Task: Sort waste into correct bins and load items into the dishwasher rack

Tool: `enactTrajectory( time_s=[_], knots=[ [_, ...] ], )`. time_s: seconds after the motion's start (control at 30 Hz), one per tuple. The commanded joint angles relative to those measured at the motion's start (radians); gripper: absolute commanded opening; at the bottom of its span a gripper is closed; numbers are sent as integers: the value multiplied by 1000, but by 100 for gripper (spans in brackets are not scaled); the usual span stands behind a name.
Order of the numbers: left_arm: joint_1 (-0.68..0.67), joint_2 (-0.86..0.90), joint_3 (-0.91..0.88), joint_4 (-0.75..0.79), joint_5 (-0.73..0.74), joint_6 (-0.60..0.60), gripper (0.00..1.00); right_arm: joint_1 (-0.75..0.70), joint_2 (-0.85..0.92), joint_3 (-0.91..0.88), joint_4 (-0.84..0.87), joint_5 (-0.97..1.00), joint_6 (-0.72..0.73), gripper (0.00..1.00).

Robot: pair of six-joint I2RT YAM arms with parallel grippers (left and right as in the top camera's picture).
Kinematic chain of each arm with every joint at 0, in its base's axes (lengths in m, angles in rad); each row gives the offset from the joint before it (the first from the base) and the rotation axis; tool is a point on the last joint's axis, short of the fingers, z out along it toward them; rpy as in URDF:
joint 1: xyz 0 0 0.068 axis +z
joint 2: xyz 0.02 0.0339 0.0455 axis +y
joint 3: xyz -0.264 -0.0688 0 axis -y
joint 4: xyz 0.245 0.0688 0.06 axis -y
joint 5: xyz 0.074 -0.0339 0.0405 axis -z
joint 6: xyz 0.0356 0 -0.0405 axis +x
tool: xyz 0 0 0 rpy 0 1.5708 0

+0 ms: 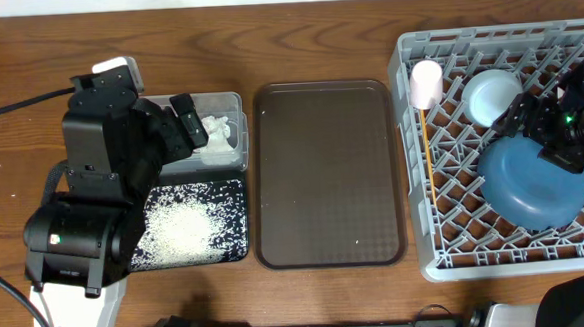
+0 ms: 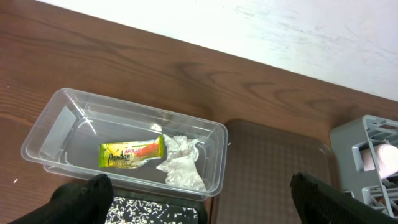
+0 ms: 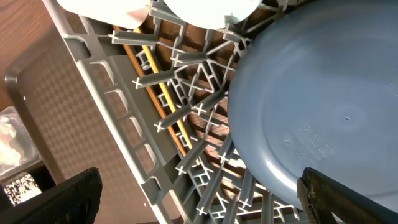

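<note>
While left gripper [image 2: 200, 190] hangs wide over clear tub [image 2: 56, 124], wrapper [image 2: 132, 154] and napkin [image 2: 180, 163] lie inside, touching. Rice [image 1: 180, 229] in black bin [image 1: 244, 236] at tub's 6 o'clock. Right gripper [image 3: 199, 183] wide above blue plate [image 1: 529, 186] in rack [image 1: 428, 267], 3 o'clock of tray [image 1: 323, 172].

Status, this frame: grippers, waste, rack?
Left gripper open above clear tub, wrapper and napkin inside. Right gripper open over rack, beside blue plate. Rice in black bin. No obstruction seen.

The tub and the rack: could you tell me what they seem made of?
Tub: clear glossy plastic, apparently; wrapper and napkin show through its walls. Rack: grey matte plastic, probably moulded, judging by its uniform lattice.
</note>
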State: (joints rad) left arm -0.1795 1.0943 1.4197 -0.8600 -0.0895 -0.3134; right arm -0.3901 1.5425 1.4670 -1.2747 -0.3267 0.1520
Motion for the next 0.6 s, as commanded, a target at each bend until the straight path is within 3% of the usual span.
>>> enactTrajectory(
  time_s=[0.0,0.57],
  knots=[
    [4,4,18,0,-13,10,94,0,-15,14,0,-18,0,99],
    [4,4,18,0,-13,10,94,5,-42,14,0,-18,0,99]
  ],
)
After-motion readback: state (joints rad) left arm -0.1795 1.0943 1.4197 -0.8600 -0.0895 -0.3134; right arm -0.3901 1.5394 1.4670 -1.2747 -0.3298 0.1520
